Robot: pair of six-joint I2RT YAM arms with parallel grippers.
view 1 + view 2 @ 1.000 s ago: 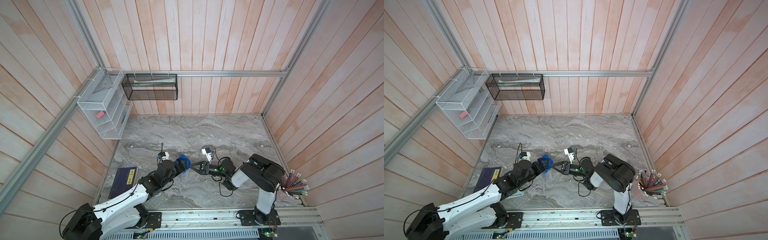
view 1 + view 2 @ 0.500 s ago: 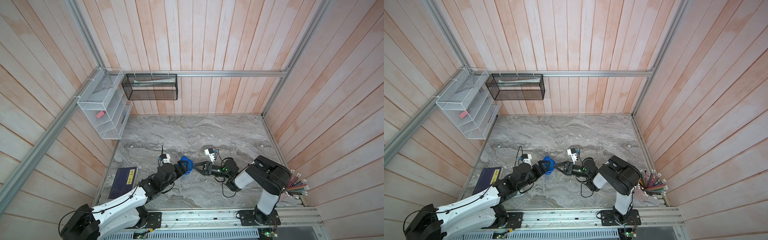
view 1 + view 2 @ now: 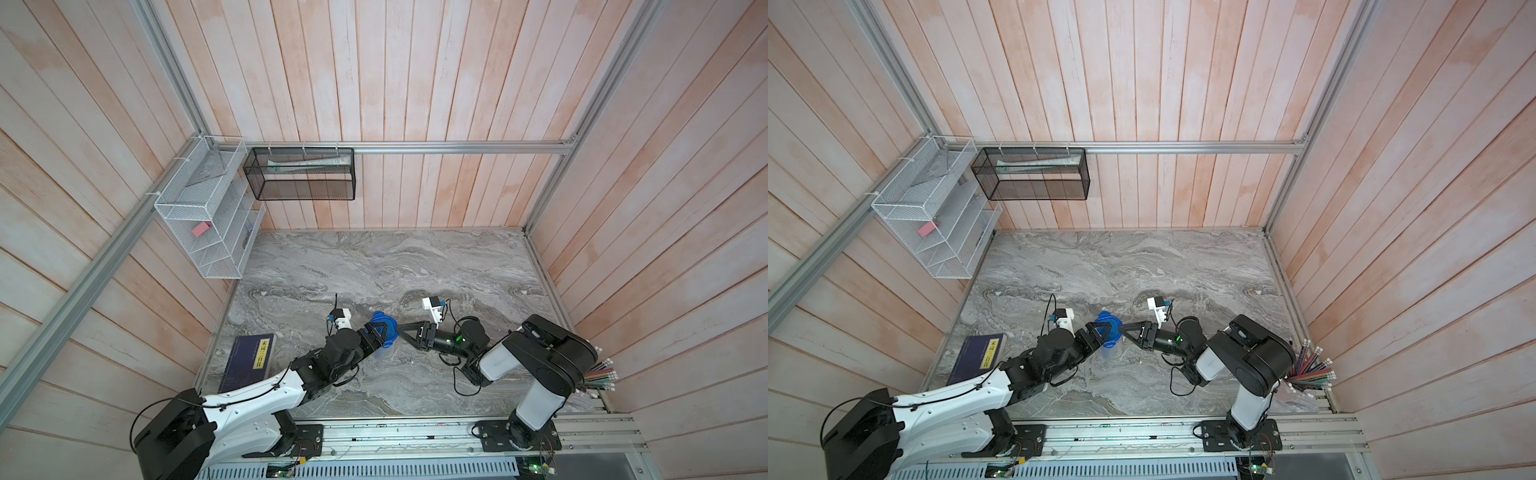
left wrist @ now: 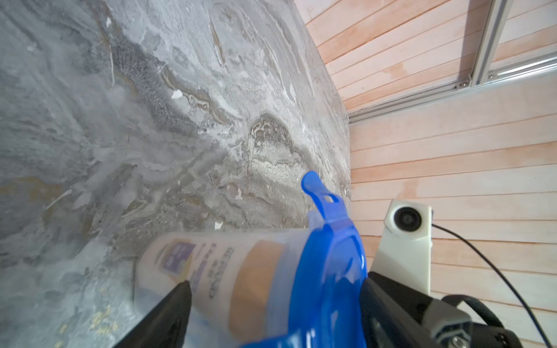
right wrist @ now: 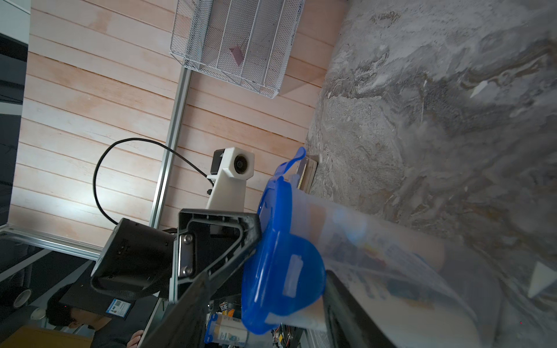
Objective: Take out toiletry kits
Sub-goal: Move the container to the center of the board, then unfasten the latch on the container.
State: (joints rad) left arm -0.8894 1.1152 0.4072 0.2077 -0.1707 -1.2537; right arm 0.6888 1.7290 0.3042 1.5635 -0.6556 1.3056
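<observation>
Packed inside a clear jar (image 3: 380,353) with a blue lid (image 3: 382,326), upright on the grey marbled surface (image 3: 374,266), lower middle of both top views: the toiletry kits (image 4: 211,265). Not yet out. Lid on, though with one clip (image 4: 316,186) sticking up, probably unlatched.

Seen through the cloudy wall at the bottom of the left wrist view: a white bottle (image 4: 187,265) with a printed label and an amber cap (image 4: 256,280), cap end next to the lid. Other pieces too blurred to name.

From the lower left, the left gripper (image 3: 376,334), jaws either side of the jar's top, one finger (image 4: 174,310) close against the wall. From the right, the right gripper (image 3: 400,330), jaws parted about a flap (image 5: 283,280) of the lid. Pressing or merely near, for either one: cannot tell.

Likely handling: small, light, stiff plastic pieces, smooth and round, so prone to slip and roll. Best taken across the bottle's body just below the cap, with a modest squeeze. Jar thin-walled and springy, light enough to tip or slide on polished stone, so worth bracing low on the body while prying the lid by its flaps. Lid glossy, rigid, domed, with hinged tabs.
</observation>
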